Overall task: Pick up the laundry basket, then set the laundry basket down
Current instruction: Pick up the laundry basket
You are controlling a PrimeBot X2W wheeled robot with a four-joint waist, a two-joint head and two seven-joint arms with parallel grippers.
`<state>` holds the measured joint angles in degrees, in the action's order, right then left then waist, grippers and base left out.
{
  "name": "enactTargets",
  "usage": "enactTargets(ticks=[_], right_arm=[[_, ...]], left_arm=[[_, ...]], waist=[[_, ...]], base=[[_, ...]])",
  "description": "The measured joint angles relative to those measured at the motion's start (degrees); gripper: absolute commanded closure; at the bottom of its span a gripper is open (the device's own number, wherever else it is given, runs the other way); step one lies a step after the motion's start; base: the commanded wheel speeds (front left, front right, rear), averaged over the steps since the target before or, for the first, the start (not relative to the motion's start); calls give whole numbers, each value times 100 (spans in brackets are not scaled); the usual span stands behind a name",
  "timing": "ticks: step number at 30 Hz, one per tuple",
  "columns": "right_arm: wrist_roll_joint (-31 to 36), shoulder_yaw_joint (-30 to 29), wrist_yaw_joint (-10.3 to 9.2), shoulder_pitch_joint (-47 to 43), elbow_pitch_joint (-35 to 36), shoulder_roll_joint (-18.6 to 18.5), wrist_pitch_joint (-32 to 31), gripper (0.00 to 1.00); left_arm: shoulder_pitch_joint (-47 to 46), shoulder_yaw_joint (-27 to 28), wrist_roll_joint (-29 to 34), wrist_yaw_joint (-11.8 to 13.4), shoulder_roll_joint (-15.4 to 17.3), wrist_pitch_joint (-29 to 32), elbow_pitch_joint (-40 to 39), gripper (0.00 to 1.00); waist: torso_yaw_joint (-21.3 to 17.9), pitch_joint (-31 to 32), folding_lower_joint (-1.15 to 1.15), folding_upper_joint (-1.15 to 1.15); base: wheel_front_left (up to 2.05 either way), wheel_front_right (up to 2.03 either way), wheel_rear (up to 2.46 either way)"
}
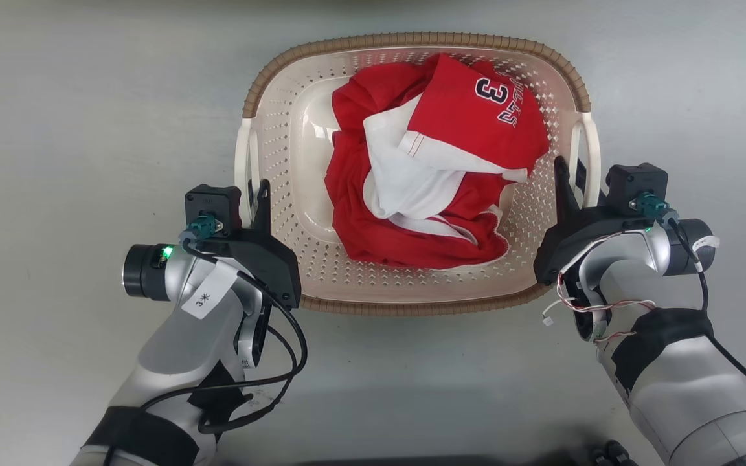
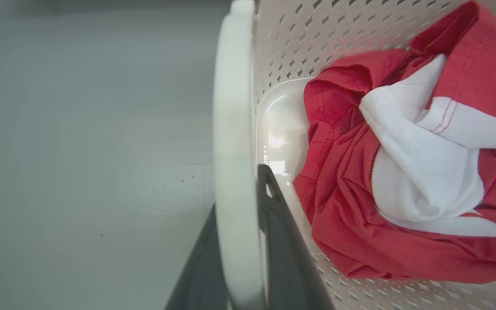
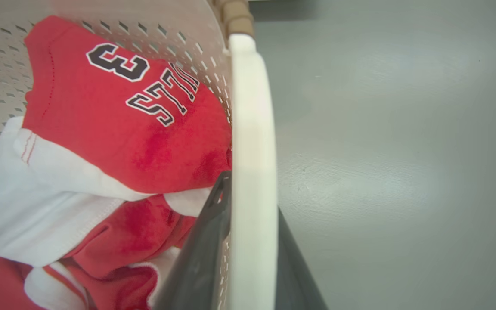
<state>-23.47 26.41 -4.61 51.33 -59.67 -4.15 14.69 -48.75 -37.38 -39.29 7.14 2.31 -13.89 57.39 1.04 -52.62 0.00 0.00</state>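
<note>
— Where do my jaws stand?

— Your left gripper is clenched on the left handle of the laundry basket: one dark finger inside the perforated wall, the other outside, the white loop pinched between them. Your right gripper grasps the right handle the same way.

— And the basket itself?

— You have it straight ahead, between your two grippers, long side toward you, above the grey floor; you cannot tell from here whether it touches the floor. A crumpled red and white jersey lies in it, its number 3 near the far right corner, the cloth just beside your right gripper's inner finger.
</note>
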Motion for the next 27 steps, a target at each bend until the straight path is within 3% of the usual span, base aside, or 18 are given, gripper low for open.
enactTargets(ticks=[13,27], right_arm=[[-336,337,-26,-81,-172,11,-2,100],[-734,890,9,-511,-336,31,-181,100]], left_arm=[[146,-202,-298,0,-13,-8,204,100],[630,-417,-668,-1,-34,41,445,100]], waist=[[22,549,0,0],[65,1548,-1,-1]], base=[[0,0,0],[0,0,0]])
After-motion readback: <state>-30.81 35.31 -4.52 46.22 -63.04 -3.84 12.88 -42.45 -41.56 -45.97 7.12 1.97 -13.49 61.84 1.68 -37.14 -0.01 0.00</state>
